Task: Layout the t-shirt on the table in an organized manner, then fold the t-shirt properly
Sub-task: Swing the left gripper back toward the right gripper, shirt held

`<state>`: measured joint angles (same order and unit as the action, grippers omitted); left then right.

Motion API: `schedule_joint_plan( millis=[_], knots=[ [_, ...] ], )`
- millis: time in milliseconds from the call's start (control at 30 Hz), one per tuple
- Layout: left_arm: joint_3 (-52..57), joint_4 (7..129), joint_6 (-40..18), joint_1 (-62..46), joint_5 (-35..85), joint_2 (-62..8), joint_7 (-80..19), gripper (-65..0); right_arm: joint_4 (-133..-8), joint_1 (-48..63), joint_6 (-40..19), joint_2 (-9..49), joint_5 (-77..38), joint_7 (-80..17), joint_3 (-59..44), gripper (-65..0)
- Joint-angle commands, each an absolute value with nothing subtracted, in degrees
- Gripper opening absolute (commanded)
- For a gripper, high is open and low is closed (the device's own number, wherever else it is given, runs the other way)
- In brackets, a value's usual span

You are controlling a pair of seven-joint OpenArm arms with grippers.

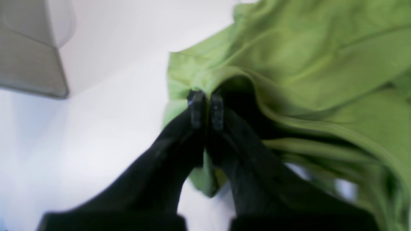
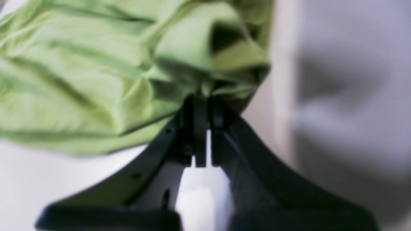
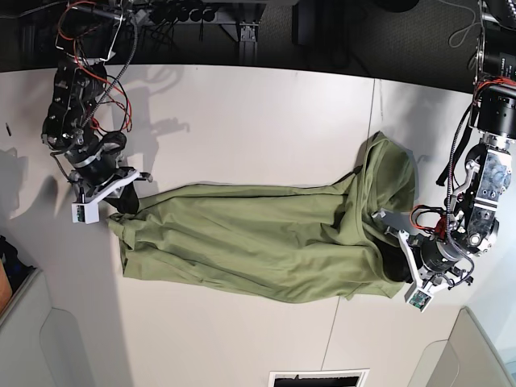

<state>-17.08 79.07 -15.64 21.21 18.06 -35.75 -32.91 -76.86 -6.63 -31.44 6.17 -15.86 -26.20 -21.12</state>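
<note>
Item: olive-green short-sleeved cotton t-shirt (image 3: pixel 258 238), soft and creased. It lies stretched lengthwise across the middle of the table, pulled out between the two arms. In the base view its long upper edge runs nearly straight; the lower edge bows outward toward the table's near side. At that view's right end the cloth rises into a folded hump reaching toward the far side; at the left end it narrows to a bunched corner.

Support: large matte white table (image 3: pixel 242 121) of flat panels with thin dark seams. One seam passes under the shirt near its right end. Broad bare surface lies on the far side of the shirt, a narrower band on the near side, and open strips beyond both ends.

Left claw (image 1: pixel 207 110): black, jaws drawn close together on a folded hem edge of the shirt. In the left wrist view the cloth fans away up and to the right, with white table showing to the left. The view is blurred.

Right claw (image 2: pixel 205 112): black, jaws nearly closed, pinching a gathered lump of the shirt at its tip. Cloth spreads to the left in the right wrist view; pale, blurred surface lies to the right.

Surroundings: a grey bin-like rim (image 3: pixel 32 322) at the near corner, another grey rim (image 3: pixel 476 347) at the opposite near corner, and dark floor with cables beyond the far edge.
</note>
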Motion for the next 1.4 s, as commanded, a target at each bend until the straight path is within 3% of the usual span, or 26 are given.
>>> schedule_joint_plan(
  millis=[0,167,333,433,500,567,667,700,733,933,1133,1367],
  knots=[
    [-16.47,79.75,-13.61,22.85,16.86,-38.13,-30.85,-63.7,-81.14,-6.31,-31.9,6.98,-17.93,-25.3,-22.11,-65.0],
    [-16.47,79.77,-9.82,23.29,14.76,-42.24,-27.64,-63.7,-96.64,0.51,-31.9,7.27,-23.64,-29.17,-27.86,-65.0],
    [-16.47,79.77,-10.07,23.99,13.21,-43.05,-27.73,-63.7,-104.2,3.77,-31.9,10.81,-30.7,-32.95,-34.79,-65.0],
    [-16.47,79.77,-13.08,23.9,13.5,-43.0,-28.14,-63.4,-104.64,3.79,-31.73,12.88,-32.71,-35.0,-37.87,-65.0],
    [-16.47,79.77,-15.2,23.81,13.47,-42.85,-27.92,-60.2,-104.62,3.51,-31.7,13.47,-33.06,-35.0,-39.0,-65.0],
    [-16.47,79.77,-16.67,23.79,13.5,-42.5,-27.81,-51.5,-104.6,3.36,-31.7,13.61,-33.01,-35.0,-39.27,-63.3],
    [-16.47,79.77,-19.51,23.77,15.55,-41.52,-28.58,-36.0,-103.66,3.36,-31.66,13.47,-33.04,-35.03,-38.87,-30.9],
    [-16.47,79.77,-19.57,23.79,16.67,-40.88,-29.85,-34.0,-103.11,3.36,-31.66,13.47,-33.04,-35.0,-38.59,-24.6],
    [-16.47,79.77,-19.53,23.79,17.82,-40.25,-31.2,-33.8,-102.63,3.36,-31.66,13.47,-33.04,-35.0,-38.24,-22.5],
    [-16.43,81.78,-22.61,20.49,29.3,-39.94,-35.09,-33.9,-102.0,3.49,-31.66,13.3,-32.97,-35.27,-37.26,-22.6],
    [-16.38,97.1,-25.08,7.07,32.14,-41.63,-36.84,-33.8,-99.72,4.64,-31.48,13.3,-32.64,-37.8,-37.23,-22.6],
    [-12.25,111.39,-18.81,-4.54,25.02,-39.94,-36.27,-33.8,-88.14,4.29,-31.55,13.34,-32.29,-35.83,-36.21,-22.6]
  ],
)
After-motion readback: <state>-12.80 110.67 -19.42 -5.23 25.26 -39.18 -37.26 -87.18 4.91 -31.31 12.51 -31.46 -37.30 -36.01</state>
